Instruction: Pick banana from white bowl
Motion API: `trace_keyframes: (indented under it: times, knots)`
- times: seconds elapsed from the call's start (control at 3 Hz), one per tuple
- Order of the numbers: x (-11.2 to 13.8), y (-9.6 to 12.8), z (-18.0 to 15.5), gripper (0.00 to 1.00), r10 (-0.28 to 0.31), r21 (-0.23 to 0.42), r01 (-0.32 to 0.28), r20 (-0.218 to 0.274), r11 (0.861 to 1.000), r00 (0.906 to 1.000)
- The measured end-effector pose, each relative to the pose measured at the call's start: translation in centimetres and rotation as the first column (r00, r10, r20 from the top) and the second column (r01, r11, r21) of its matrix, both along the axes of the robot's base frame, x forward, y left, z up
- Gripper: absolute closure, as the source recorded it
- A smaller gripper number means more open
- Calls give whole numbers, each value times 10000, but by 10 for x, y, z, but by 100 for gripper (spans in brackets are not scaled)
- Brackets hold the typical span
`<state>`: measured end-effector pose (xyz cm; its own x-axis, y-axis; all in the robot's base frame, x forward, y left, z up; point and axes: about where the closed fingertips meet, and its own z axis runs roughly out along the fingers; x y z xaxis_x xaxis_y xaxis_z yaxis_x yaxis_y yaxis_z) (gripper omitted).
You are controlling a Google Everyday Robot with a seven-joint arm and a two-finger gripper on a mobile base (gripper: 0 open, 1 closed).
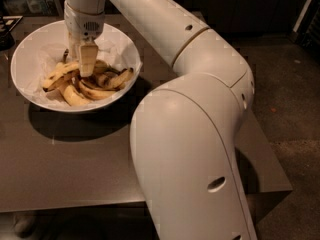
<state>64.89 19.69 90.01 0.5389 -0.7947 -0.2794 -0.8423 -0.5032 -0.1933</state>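
Note:
The white bowl [33,54] stands at the far left of a dark table and holds several bananas. The longest banana [56,75], yellow with brown speckles, lies at the left of the pile, running from lower left to upper right. Shorter, more curved bananas [95,91] lie in front of it and to its right. My gripper [82,66] reaches straight down into the bowl, with its tip at the right end of the long banana, among the pile. My arm's wrist hides part of the bowl's back rim.
The dark table [75,169] has its front edge near the bottom and its right edge beside my arm. My large white arm segments [195,154] fill the right half of the view. Dark objects [7,29] sit at the far left. The floor [290,114] lies to the right.

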Motion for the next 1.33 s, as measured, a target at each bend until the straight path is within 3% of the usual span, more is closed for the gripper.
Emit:
trace_keyframes:
  times: [0.67, 1.33]
  knots:
    - [-6, 5, -26, 44, 30, -184, -41, -578, 9998, 9983]
    - [-6, 5, -26, 85, 30, -184, -41, -578, 9998, 9983]
